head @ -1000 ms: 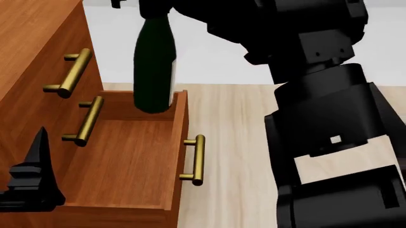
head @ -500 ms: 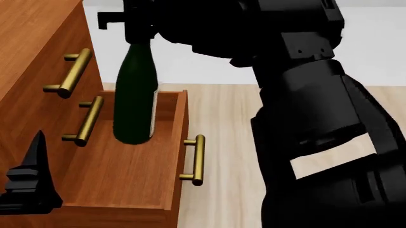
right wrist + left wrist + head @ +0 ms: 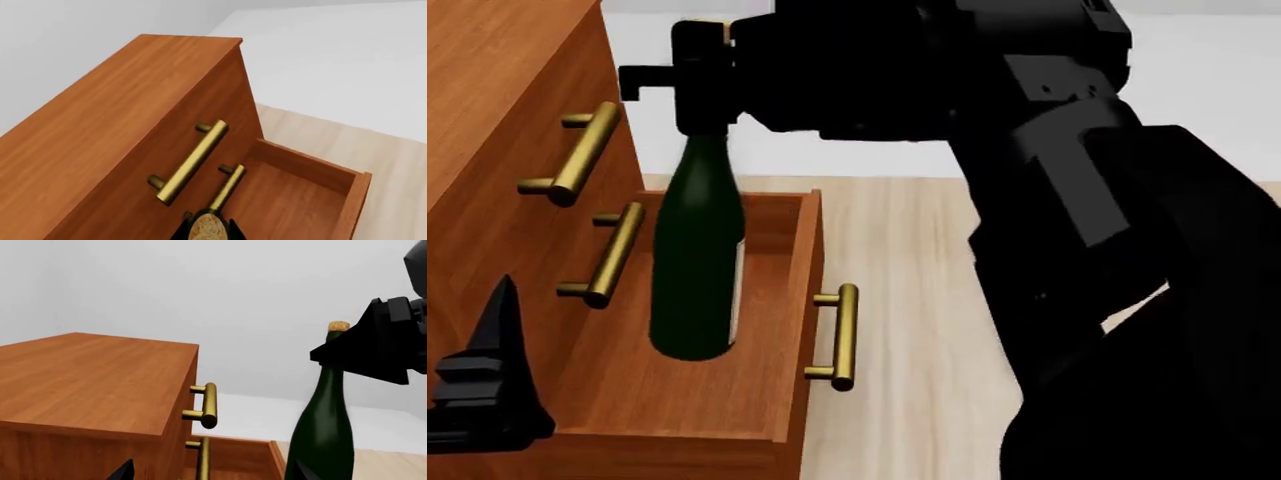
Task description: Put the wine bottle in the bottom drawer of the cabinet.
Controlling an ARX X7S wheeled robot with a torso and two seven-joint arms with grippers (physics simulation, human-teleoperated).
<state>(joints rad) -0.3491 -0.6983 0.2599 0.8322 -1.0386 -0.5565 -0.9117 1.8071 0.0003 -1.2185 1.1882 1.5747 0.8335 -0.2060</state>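
The cabinet (image 3: 501,90) stands to my left with its bottom drawer (image 3: 714,330) pulled open beside me, so there is room to lower things in. Over that drawer I hold the wine bottle (image 3: 698,270) upright; its base is still well above the drawer floor. My right claw (image 3: 705,95) is clamped on its neck. My left claw (image 3: 487,385) waits at the drawer's near corner; whether it's apart, I cannot tell.

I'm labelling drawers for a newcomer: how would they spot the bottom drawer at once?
Find the reddish-brown cabinet with brass bar handles. The bottom drawer is its lowest one. Unlike the shut upper drawers, it is pulled out, and the wine bottle is held upright over it, its neck in the right gripper.
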